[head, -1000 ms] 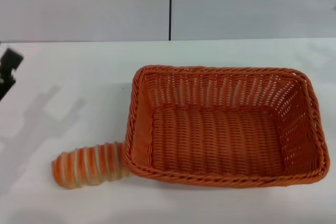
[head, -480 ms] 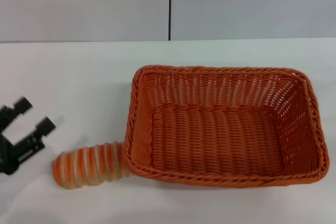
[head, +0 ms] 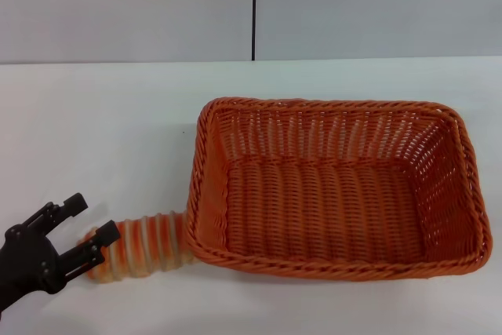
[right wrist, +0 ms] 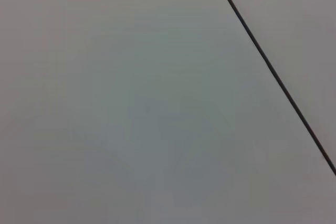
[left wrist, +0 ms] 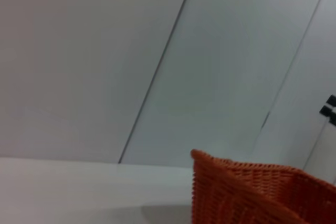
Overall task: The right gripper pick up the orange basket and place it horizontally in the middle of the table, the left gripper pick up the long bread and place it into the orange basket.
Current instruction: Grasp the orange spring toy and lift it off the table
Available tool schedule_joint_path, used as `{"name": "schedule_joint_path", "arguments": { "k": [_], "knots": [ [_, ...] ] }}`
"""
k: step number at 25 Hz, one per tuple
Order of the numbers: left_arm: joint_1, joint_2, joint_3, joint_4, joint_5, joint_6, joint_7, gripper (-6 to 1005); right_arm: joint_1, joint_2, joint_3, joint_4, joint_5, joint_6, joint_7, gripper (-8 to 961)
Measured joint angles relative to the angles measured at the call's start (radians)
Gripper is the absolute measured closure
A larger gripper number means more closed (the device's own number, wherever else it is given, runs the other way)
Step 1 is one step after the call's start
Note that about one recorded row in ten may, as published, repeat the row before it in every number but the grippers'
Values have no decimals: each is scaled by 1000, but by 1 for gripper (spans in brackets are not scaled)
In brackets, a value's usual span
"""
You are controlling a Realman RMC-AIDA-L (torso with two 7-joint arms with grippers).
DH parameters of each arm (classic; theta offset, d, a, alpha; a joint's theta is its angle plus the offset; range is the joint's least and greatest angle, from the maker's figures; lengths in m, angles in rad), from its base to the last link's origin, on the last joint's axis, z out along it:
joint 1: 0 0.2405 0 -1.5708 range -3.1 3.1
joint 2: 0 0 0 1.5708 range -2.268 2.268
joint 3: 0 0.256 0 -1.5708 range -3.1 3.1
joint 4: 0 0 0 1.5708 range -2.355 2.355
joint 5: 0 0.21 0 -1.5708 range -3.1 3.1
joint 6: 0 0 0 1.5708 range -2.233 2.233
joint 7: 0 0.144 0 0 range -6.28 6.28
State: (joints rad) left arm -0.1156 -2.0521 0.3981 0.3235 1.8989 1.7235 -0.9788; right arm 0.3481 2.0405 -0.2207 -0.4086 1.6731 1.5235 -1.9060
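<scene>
The orange basket (head: 337, 186) lies lengthwise across the middle of the white table (head: 110, 123), open side up and with nothing in it. Its corner (left wrist: 252, 192) also shows in the left wrist view. The long bread (head: 145, 242), striped orange and cream, lies on the table against the basket's near left corner. My left gripper (head: 90, 221) is at the bread's outer end, open, with one finger (head: 96, 250) over the loaf's tip and the other finger (head: 61, 213) farther back. The right gripper shows only at the right edge of the left wrist view.
A grey wall (head: 125, 5) with a dark vertical seam (head: 253, 5) stands behind the table. Bare tabletop lies left of the basket and behind it. The right wrist view holds only wall and a seam (right wrist: 273, 72).
My left gripper has come in from the far left edge and moved down and right toward the bread's end. The basket and the bread have not moved.
</scene>
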Motion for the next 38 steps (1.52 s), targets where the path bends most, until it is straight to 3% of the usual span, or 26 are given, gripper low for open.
{"name": "schedule_joint_path", "arguments": {
  "k": [38],
  "knots": [
    [11, 1, 7, -1, 72, -159, 40, 222, 15, 1, -5, 47, -41, -42, 9, 385]
  ]
}}
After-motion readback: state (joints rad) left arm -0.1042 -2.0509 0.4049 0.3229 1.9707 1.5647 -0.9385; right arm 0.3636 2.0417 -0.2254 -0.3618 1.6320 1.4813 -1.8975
